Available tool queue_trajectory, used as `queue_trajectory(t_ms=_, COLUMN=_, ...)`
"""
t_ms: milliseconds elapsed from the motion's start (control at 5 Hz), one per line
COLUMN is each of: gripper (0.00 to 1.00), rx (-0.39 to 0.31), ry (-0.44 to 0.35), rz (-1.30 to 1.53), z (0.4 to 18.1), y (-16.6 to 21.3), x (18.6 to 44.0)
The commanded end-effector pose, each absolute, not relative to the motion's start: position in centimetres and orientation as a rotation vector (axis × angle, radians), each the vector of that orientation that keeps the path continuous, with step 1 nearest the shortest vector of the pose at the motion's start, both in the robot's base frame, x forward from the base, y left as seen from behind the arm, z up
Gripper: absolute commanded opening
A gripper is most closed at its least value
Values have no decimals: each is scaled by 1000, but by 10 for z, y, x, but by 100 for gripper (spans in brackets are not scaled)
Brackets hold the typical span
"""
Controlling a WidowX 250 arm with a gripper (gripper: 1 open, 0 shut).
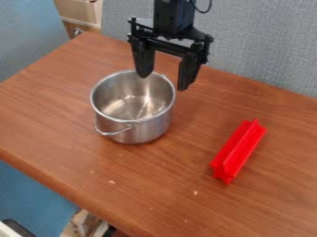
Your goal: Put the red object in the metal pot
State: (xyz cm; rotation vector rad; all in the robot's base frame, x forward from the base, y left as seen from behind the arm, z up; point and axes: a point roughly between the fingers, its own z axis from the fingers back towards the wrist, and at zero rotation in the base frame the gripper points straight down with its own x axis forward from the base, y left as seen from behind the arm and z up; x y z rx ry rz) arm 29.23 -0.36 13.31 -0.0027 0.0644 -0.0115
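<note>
The red object, a long narrow ridged block, lies flat on the wooden table at the right, slanting from upper right to lower left. The metal pot stands upright at the table's middle-left, empty, its thin wire handle hanging toward the front. My black gripper hovers above the pot's far right rim, pointing down, its two fingers spread wide with nothing between them. It is well to the left of and behind the red object.
The table's front edge runs diagonally from left to lower right, with blue floor beyond it. A blue wall stands behind the table, and a pale box sits at the top left past the table's back corner.
</note>
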Motion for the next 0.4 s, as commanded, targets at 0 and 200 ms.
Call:
queue_trajectory(t_ms=0, gripper=100, rx=-2, ry=81, rz=-12, z=128, y=-4, x=291)
queue_trajectory(t_ms=200, gripper=100, rx=-1, ry=97, rz=-17, z=123, y=-7, x=291)
